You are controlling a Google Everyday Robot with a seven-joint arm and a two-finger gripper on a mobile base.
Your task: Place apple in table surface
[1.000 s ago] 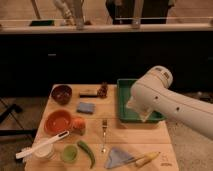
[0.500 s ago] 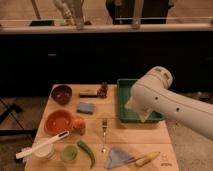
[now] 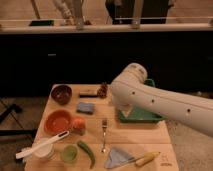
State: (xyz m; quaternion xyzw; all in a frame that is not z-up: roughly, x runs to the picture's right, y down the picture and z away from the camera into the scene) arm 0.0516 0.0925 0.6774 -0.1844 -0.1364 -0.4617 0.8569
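Note:
The apple (image 3: pixel 78 124) is a small orange-red fruit resting on the table surface (image 3: pixel 130 137), touching the right side of the wide orange bowl (image 3: pixel 56 121). My white arm comes in from the lower right and bends above the table's right half. The gripper (image 3: pixel 124 108) hangs under that bend, over the left edge of the green tray (image 3: pixel 142 116). It is well to the right of the apple and apart from it. Most of it is hidden by the arm.
A dark bowl (image 3: pixel 61 93), a blue sponge (image 3: pixel 86 107), a dark bar (image 3: pixel 89 94) and a brown item (image 3: pixel 103 90) lie at the back. In front are a fork (image 3: pixel 104 134), green pepper (image 3: pixel 86 152), green cup (image 3: pixel 69 153), white cup (image 3: pixel 43 148), blue cloth (image 3: pixel 119 157) and a yellow-handled tool (image 3: pixel 147 158).

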